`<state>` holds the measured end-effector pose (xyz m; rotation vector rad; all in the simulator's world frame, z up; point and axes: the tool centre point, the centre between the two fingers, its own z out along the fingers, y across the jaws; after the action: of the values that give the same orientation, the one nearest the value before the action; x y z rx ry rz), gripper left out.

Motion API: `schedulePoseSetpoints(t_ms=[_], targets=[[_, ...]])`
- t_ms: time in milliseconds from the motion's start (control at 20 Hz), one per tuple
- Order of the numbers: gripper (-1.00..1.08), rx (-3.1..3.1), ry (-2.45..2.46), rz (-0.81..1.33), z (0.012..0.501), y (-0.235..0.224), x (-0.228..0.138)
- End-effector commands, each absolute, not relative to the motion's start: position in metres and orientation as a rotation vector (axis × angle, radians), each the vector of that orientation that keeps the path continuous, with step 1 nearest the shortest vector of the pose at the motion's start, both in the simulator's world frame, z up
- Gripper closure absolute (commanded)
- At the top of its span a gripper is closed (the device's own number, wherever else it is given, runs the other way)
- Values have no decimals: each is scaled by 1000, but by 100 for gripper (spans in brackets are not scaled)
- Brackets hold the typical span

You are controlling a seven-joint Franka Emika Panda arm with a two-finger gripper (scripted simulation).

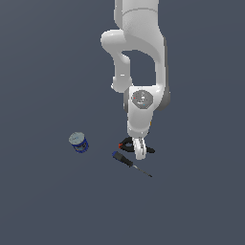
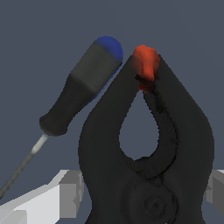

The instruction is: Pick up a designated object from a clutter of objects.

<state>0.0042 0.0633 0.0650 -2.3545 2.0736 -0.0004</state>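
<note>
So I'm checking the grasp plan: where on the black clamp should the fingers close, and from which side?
From above, across the black clamp's thick body at the pivot; the fingers already straddle it there, clear of the screwdriver.

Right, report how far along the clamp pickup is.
Done: the gripper is down at the black spring clamp, fingers on either side of it. In hand: the grasp; whether it has closed is unclear. Left: lifting it away from the screwdriver alongside.
</note>
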Motion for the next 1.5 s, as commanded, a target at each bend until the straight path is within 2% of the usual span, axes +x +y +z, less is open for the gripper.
schedulePoseSetpoints(t_ms=[0, 1450], targets=[[108, -2352, 2074, -2, 84, 49, 4], [108, -2354, 2080, 1, 363, -167, -9]])
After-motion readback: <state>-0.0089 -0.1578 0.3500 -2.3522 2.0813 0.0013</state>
